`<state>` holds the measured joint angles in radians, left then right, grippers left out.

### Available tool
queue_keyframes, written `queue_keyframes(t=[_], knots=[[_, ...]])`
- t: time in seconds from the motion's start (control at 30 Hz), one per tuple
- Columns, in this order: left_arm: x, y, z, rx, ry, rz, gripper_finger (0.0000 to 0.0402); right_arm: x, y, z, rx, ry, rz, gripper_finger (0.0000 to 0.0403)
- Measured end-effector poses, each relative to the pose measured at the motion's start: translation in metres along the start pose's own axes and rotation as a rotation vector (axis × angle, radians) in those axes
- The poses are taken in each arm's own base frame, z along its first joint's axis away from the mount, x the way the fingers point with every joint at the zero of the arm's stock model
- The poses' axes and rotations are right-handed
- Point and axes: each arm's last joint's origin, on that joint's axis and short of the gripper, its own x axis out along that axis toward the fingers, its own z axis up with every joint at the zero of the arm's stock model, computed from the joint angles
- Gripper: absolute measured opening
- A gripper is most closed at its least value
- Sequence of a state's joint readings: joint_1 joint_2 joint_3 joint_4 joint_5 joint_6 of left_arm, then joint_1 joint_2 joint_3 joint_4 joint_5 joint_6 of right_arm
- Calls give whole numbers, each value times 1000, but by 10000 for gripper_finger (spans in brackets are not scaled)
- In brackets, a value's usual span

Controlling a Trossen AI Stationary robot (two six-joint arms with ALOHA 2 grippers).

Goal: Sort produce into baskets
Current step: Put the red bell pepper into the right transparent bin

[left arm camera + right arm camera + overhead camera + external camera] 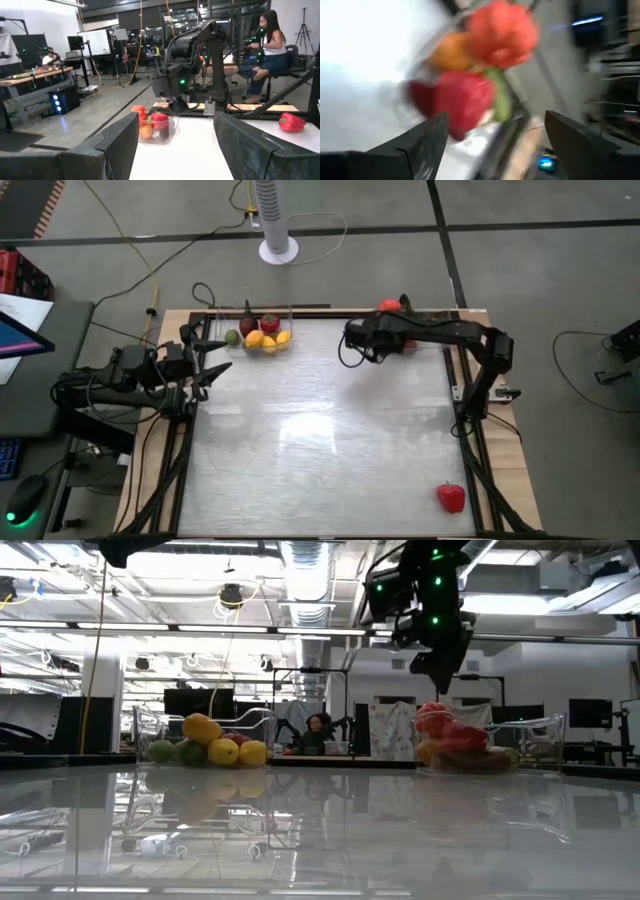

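Nearest the front edge, at the lower right of the high view, one red pepper [451, 497] lies alone on the tabletop [320, 440], the only produce seen outside a basket. It sits on the right arm's side, well apart from both arms; its long axis cannot be made out.

Farther back, at mid-left of that view, the left gripper [214, 367] waits near the tabletop's left edge, jaws part open and empty.

At the far edge, the left basket [262, 330] holds yellow, green and dark pieces. The right gripper [352, 340] hovers by the right basket [495, 745], jaws wide and holding nothing; its wrist view shows red and orange produce [485, 65] just ahead.

Judgement: the right arm is better placed, and must travel toward the lower right.

Hidden: the right arm covers the right basket from above; that wrist view is smeared.
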<state>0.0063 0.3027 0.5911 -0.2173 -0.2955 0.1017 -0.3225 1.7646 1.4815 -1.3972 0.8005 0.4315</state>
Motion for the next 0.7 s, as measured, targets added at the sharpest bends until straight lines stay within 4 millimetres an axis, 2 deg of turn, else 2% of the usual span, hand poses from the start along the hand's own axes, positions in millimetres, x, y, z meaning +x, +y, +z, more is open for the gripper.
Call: queue_keyframes(t=[0.13,0.23,0.37,0.47,0.7], knots=[[0,0,0,3,1,1,245,-24,13,-15,17,47,211,349],[0,0,0,19,0,5,245,-48,32,-35,-23,64,366,348],[0,0,0,19,1,13,245,-82,56,-75,-53,136,522,348],[0,0,0,19,1,16,245,-107,67,-110,-32,260,653,348],[0,1,0,3,2,22,245,-139,90,-187,-3,616,746,348]])
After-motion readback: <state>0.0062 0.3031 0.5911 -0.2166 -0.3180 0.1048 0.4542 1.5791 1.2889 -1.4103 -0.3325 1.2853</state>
